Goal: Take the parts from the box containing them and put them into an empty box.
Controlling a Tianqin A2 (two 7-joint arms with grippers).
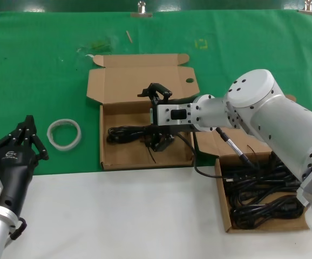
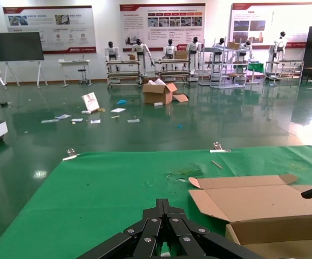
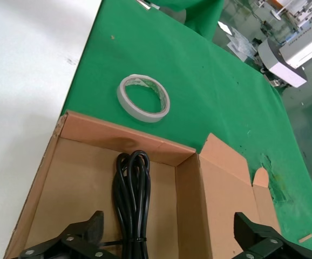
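Black rubber, one coiled power cord lies on the floor of the receiving box, which sits on the green cloth with its lid flap folded back. The cord's long axis runs across the box's width, toward the robot's left. Directly over its nearer end hangs the right gripper, fingers part open and holding nothing; I judge the cord just set down, so the coming move is a lift straight clear. More cords fill the source box at the robot's right, under the right arm, which is by far the nearer. The left gripper waits near the left edge, pressed together. The right wrist view shows the cord's looped end and the white tape roll beyond the box wall. The left wrist view shows the lid flap and part of the open box.
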